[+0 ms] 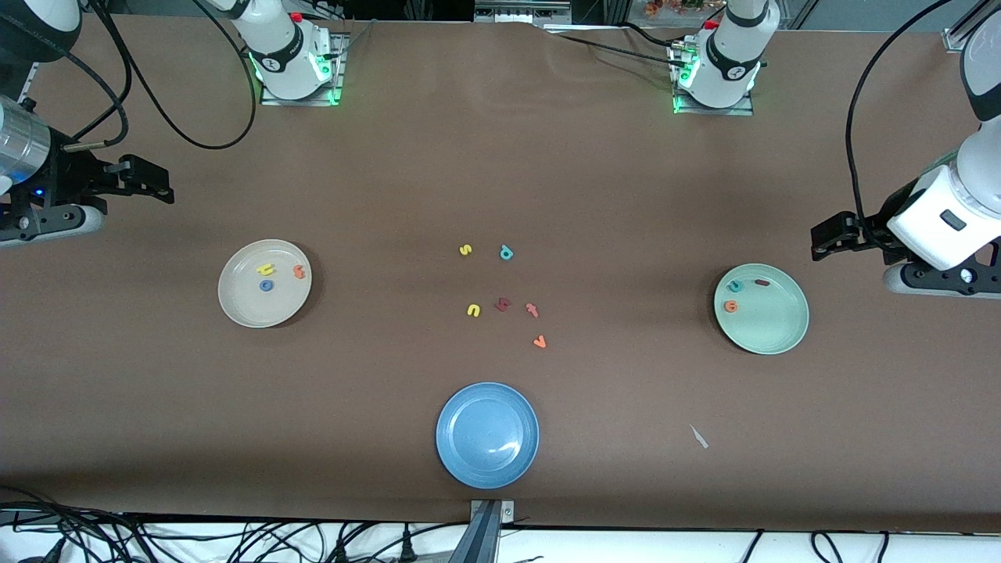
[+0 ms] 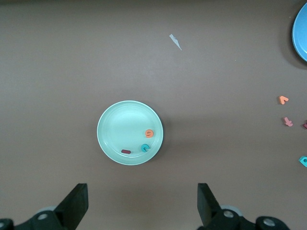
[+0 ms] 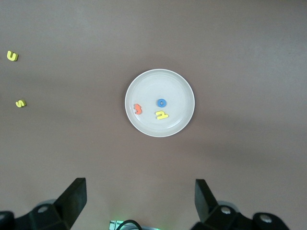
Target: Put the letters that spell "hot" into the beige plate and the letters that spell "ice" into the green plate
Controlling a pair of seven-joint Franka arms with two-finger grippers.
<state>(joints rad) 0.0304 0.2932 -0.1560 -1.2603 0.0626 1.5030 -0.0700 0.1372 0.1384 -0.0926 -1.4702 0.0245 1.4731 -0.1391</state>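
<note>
Reading h, o, t in beige plate — c, i, e in green plate.

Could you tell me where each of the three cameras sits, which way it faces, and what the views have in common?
Front view: high across the table, facing both arm bases; left gripper and right gripper wait open at the table's ends.
Left wrist view: looks straight down on the green plate; its own open fingers show.
Right wrist view: looks straight down on the beige plate; its own fingers show.
Shared: front and left wrist views both show the blue plate.
</note>
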